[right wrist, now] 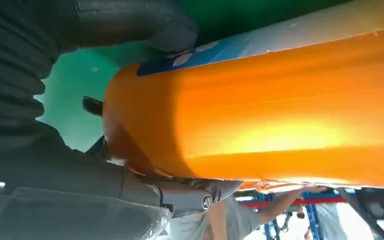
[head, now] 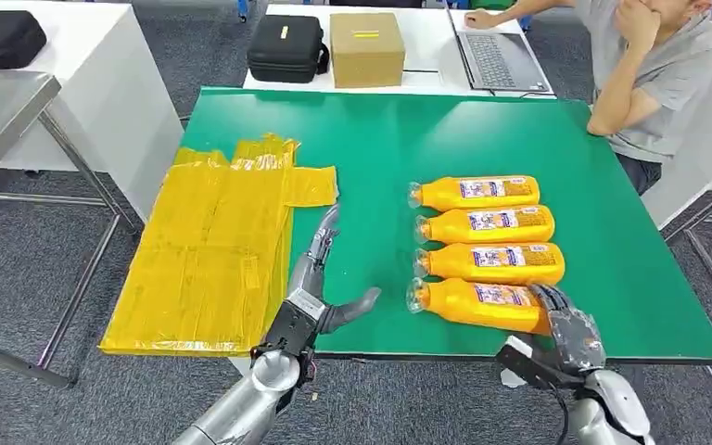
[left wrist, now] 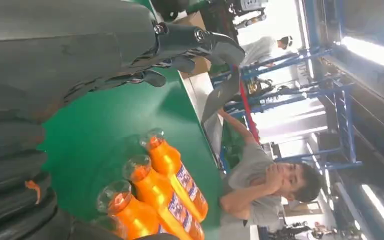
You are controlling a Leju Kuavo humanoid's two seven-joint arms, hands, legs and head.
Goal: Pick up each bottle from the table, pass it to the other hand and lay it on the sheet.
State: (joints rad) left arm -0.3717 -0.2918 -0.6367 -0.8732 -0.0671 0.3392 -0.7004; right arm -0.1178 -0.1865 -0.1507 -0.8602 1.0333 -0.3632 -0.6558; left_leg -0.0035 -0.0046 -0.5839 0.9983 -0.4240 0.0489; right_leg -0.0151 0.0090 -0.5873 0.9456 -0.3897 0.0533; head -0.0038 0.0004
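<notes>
Several orange bottles lie side by side on the right half of the green table [head: 380,139], caps pointing towards the sheet. My right hand [head: 565,329] wraps the base end of the nearest bottle [head: 477,302], which lies slightly askew by the front edge. Up close, this bottle [right wrist: 280,110] sits between the thumb [right wrist: 145,25] and the fingers of that hand [right wrist: 40,150]. The yellow sheet [head: 213,260] covers the table's left end. My left hand [head: 320,278] is open above the sheet's right edge, fingers spread, holding nothing. The left hand [left wrist: 80,50] faces the other bottles [left wrist: 172,170].
A person [head: 658,65] sits at the table's far right corner, leaning on an elbow beside a laptop [head: 496,56]. A cardboard box [head: 366,48] and a black case [head: 286,46] stand on the white table behind. A metal table [head: 0,111] stands to the left.
</notes>
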